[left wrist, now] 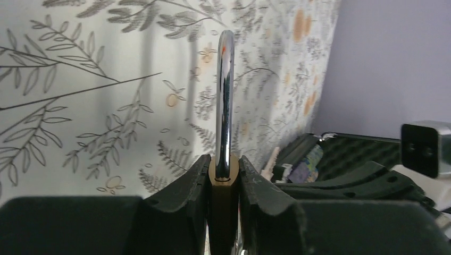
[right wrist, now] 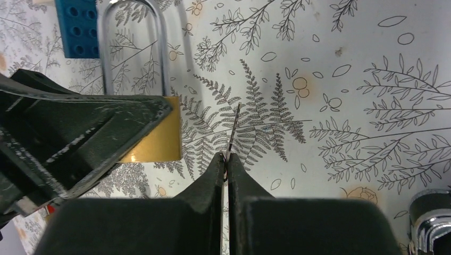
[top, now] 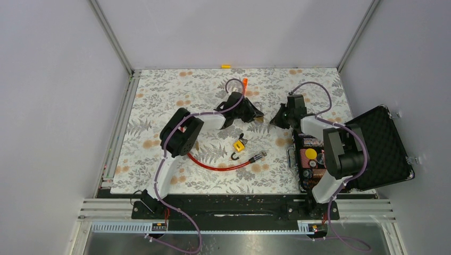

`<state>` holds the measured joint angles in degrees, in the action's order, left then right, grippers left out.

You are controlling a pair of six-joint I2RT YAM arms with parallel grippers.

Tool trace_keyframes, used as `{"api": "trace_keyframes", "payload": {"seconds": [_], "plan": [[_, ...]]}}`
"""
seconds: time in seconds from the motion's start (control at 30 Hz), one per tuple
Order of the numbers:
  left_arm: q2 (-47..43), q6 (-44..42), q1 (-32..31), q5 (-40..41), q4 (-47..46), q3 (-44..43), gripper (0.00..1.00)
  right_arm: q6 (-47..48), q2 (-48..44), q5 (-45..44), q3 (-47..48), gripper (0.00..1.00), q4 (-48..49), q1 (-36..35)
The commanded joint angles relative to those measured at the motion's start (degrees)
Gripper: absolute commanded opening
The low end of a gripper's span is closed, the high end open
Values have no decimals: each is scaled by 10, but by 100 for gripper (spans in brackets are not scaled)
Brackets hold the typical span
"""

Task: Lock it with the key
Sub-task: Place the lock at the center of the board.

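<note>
A brass padlock (left wrist: 223,183) with a chrome shackle (left wrist: 225,90) standing upright is clamped by its body in my left gripper (left wrist: 223,160), which is shut on it. In the right wrist view the same padlock (right wrist: 155,142) shows side-on, its shackle (right wrist: 135,48) closed into the body. My right gripper (right wrist: 226,158) is shut on a thin key (right wrist: 233,130), seen edge-on, its blade sticking out past the fingertips. The key sits just right of the padlock body, apart from it. From above, both grippers (top: 254,112) (top: 276,118) face each other over the middle back of the mat.
A small yellow padlock (top: 239,144) lies beside a red cable (top: 213,163) with a metal end (top: 259,156) in mid-mat. An open black case (top: 383,143) holding small items stands at the right. A blue brick (right wrist: 80,26) lies beyond the padlock. An orange piece (top: 245,83) lies farther back.
</note>
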<state>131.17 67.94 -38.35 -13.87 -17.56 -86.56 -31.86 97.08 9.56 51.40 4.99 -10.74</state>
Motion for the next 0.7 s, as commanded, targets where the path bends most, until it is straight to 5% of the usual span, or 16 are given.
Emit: {"api": "trace_keyframes", "payload": {"seconds": [0.0,0.3,0.53,0.67], "plan": [[7,16,-2,-9,23,-78,25,-10,19,-6,41,1,-15,4],[9,27,-1,-22,91,-104,56,-2,64,8,98,8,-61,4],[-46,-3,-1,11,181,-86,72,-3,41,2,110,55,-90,5],[-88,-5,4,16,222,-60,81,-3,-8,-13,89,69,-99,5]]}}
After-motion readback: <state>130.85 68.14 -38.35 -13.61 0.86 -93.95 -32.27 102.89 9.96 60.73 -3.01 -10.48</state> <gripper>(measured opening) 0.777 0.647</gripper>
